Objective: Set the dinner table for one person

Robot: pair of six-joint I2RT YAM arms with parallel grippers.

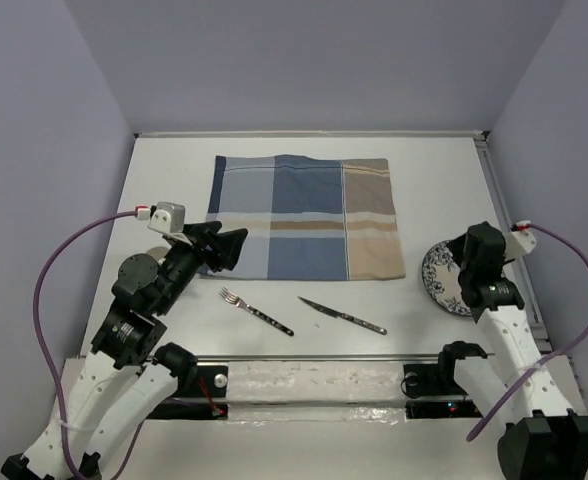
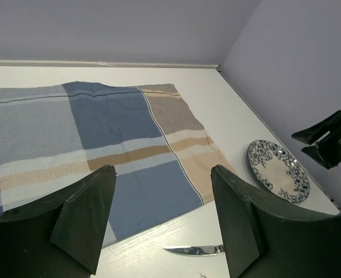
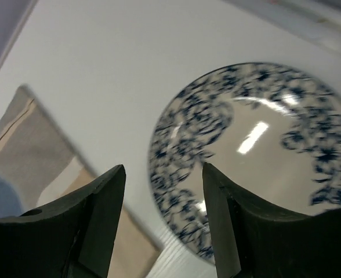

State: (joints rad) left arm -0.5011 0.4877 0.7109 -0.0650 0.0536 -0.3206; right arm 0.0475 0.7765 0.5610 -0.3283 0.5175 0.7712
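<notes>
The white dinner table (image 1: 174,170) carries a blue-and-tan patchwork placemat (image 1: 309,215) lying flat at the back middle. A fork (image 1: 256,311) and a knife (image 1: 342,315) lie on the bare table in front of it. A plate with a blue floral rim (image 1: 439,275) sits to the right of the placemat. My left gripper (image 1: 242,250) is open and empty, above the placemat's near left corner. In the left wrist view (image 2: 163,174) it faces the placemat (image 2: 101,127), the knife (image 2: 193,250) and the plate (image 2: 278,171). My right gripper (image 3: 163,168) is open and empty, its jaws over the plate's (image 3: 263,145) left rim.
Lilac walls close the table at the back and both sides. The plate lies close to the table's right edge. A metal rail (image 1: 314,380) runs along the near edge between the arm bases. Purple cables (image 1: 49,280) loop off both wrists.
</notes>
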